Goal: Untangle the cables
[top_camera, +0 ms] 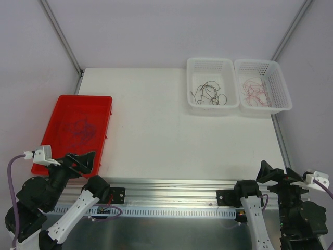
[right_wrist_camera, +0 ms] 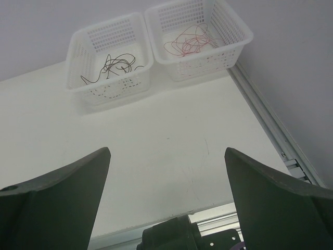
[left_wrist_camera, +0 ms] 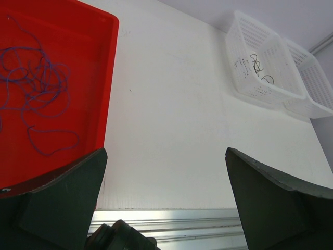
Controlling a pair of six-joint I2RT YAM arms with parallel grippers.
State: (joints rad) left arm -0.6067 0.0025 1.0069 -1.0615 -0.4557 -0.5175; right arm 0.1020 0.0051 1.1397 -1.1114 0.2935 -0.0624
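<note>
Left end effector [top_camera: 86, 162]: fingers spread wide, nothing between them, parked high at the near right corner of the red tray [top_camera: 106, 112]. Right end effector [top_camera: 274, 172]: likewise spread apart and empty, at the near right corner of the bench [top_camera: 151, 135], well apart from any cable. We read both as a ready pose, pulled back so the bench is open to the overhead camera.

Cables, where we find them:
- purple cables [left_wrist_camera: 36, 88]: loose overlapping loops on the tray floor. One strand curls on its own at the nearer side. They are faint from above but plain in the left wrist view.
- dark cables [right_wrist_camera: 112, 66]: a few curled strands lying in the left basket [top_camera: 208, 61] at the far side of the bench.
- pink-red cables [right_wrist_camera: 187, 42]: small loops in the right basket [top_camera: 258, 61], which stands right beside the left basket.

Our judgement: the colours sit apart, one to each container, so the sorting looks largely done. Only the purple bunch crosses itself thickly. The tray lies by the left arm and the baskets toward the right arm's side, which may explain the split. If more work is due, we expect it to fall to the left arm. The strands are hair-thin, so a pinch could miss or drag the whole bunch.
</note>
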